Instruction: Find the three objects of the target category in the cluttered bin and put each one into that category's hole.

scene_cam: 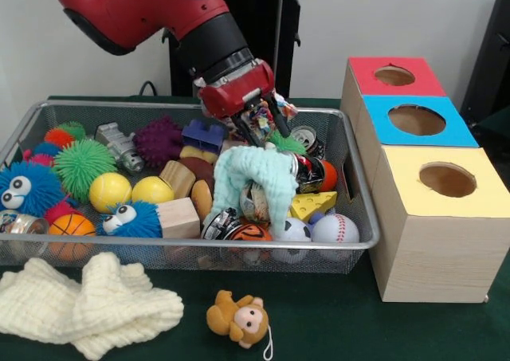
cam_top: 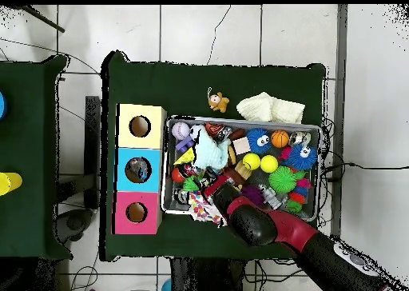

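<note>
The wire mesh bin is full of balls, blocks, fuzzy toys and cans; it also shows in the overhead view. I see no clear water bottle with a blue label in either view. My gripper hangs over the bin's back middle, its fingers apart and empty, just behind a mint green cloth draped over the clutter. A colourful wrapper shows between the fingers. In the overhead view the gripper is beside the cloth. The blue-topped box with its hole stands right of the bin.
The red-topped box and the yellow-topped box flank the blue one. Crushed cans lie at the bin's right. A cream cloth and a monkey toy lie on the table in front of the bin.
</note>
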You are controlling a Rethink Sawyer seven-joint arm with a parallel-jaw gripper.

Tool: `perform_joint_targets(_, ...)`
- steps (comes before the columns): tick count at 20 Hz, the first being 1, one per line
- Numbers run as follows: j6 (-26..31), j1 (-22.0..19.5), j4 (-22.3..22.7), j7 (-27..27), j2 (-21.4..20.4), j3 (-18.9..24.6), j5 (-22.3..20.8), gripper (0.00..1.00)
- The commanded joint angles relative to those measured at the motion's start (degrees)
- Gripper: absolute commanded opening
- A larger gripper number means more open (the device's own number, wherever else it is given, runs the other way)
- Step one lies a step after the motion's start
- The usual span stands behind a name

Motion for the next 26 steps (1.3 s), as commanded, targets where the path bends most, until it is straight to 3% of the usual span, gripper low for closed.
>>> perform_joint_targets(1, -7.69, 3.83, -3.55, 15.40, -1.07, 2.23, 0.97, 1.00)
perform_joint_targets(8, -11.75, 8.07, -3.51, 16.29, -4.04, -2.28, 2.79, 1.00)
perform_joint_targets(17, -11.83, 9.84, -0.29, 18.63, -7.17, -1.88, 6.66, 1.00)
perform_joint_targets(26, -15.37, 13.35, 0.34, 18.83, -8.56, -4.86, 8.83, 1.00)
